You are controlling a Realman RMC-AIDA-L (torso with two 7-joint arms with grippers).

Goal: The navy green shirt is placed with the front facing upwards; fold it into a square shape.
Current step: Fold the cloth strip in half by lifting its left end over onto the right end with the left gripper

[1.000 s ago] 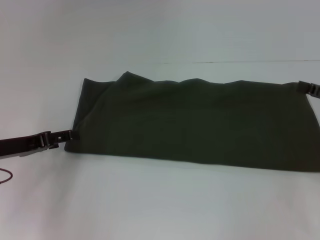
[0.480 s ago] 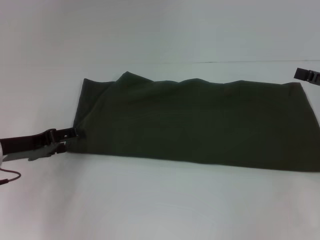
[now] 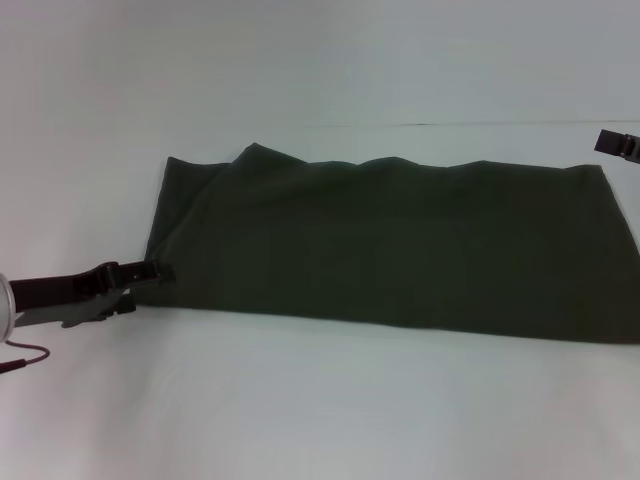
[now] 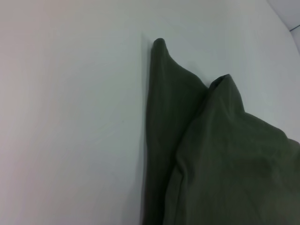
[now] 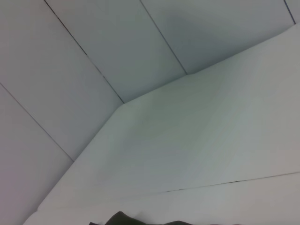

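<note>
Right gripper (image 3: 622, 145) mostly out of frame

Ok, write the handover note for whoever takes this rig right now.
Left tool: at the navy green shirt's near-left corner, touching the edge; grip unclear.
Right tool: off the shirt, by its far-right corner.
Shirt: lying on the white table as a long flat band, lettering not showing, left end slightly rumpled.
Done: lengthwise folds.
Left: fold the band across into a square.

You can't see the navy green shirt (image 3: 400, 245) whole: its right end runs off the head view. The right gripper (image 3: 620, 143) is cut there too, fingers just in view.
</note>
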